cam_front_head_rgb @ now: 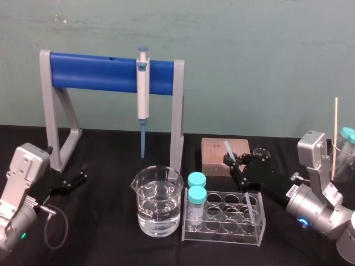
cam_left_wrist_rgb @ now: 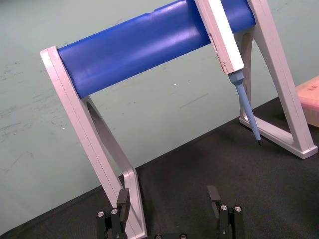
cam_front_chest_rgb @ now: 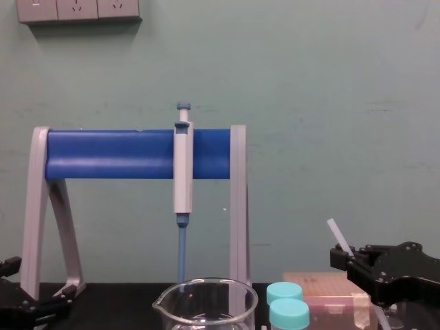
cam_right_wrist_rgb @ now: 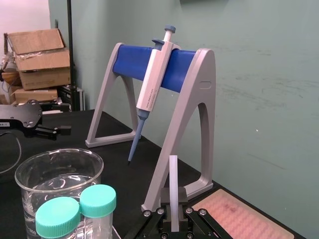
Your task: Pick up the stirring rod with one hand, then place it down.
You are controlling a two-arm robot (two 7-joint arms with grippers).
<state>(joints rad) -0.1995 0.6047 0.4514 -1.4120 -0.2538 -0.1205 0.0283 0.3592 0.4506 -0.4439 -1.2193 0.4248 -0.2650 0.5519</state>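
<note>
The stirring rod (cam_front_head_rgb: pixel 229 149) is a thin translucent-white stick slanting from above the pink box down into the clear tube rack (cam_front_head_rgb: pixel 222 230). My right gripper (cam_front_head_rgb: pixel 236 166) is shut on its upper part, just behind the rack. In the right wrist view the rod (cam_right_wrist_rgb: pixel 173 179) stands upright, pinched between the black fingers (cam_right_wrist_rgb: pixel 182 199). In the chest view its tip (cam_front_chest_rgb: pixel 335 232) pokes up out of the right gripper (cam_front_chest_rgb: pixel 344 260). My left gripper (cam_front_head_rgb: pixel 75 180) rests open at the far left by the stand's foot, its fingers (cam_left_wrist_rgb: pixel 122 199) spread apart around nothing.
A grey stand with a blue bar (cam_front_head_rgb: pixel 111 72) holds a pipette (cam_front_head_rgb: pixel 143 88) at the back. A glass beaker of water (cam_front_head_rgb: pixel 157 202) sits beside the rack, which holds two teal-capped vials (cam_front_head_rgb: pixel 196 197). A pink box (cam_front_head_rgb: pixel 216 155) lies behind; a jar with a wooden stick (cam_front_head_rgb: pixel 335 138) stands far right.
</note>
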